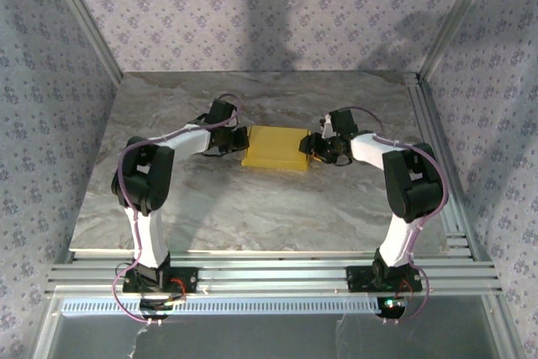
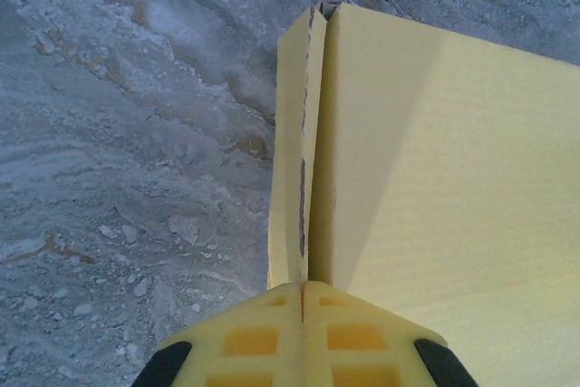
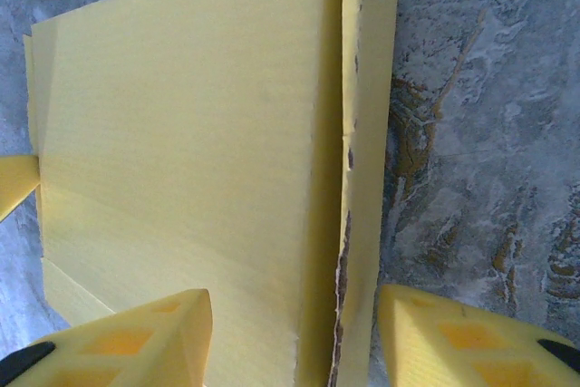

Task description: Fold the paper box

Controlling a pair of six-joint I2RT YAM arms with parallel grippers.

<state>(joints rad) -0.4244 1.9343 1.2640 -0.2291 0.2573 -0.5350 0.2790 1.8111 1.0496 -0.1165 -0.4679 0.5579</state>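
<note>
Yellow paper box (image 2: 435, 178) at left gripper (image 2: 302, 292)

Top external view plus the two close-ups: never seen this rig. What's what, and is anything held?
Two small robot arms are bolted at the near edge of a marble-patterned table. The top view looks down from above and behind them, with the left arm on the left. The other two pictures come from a camera on each wrist, looking along that arm's own yellow fingers.

One thing lies on the table between the arms: the paper box, a flat yellow rectangle.

The left gripper is shut, with its tips right at the seam along one end of the box. I cannot tell whether a thin flap is pinched between them.

The right gripper is open at the opposite end. One finger is over the box's top and the other is just outside its edge fold.
</note>
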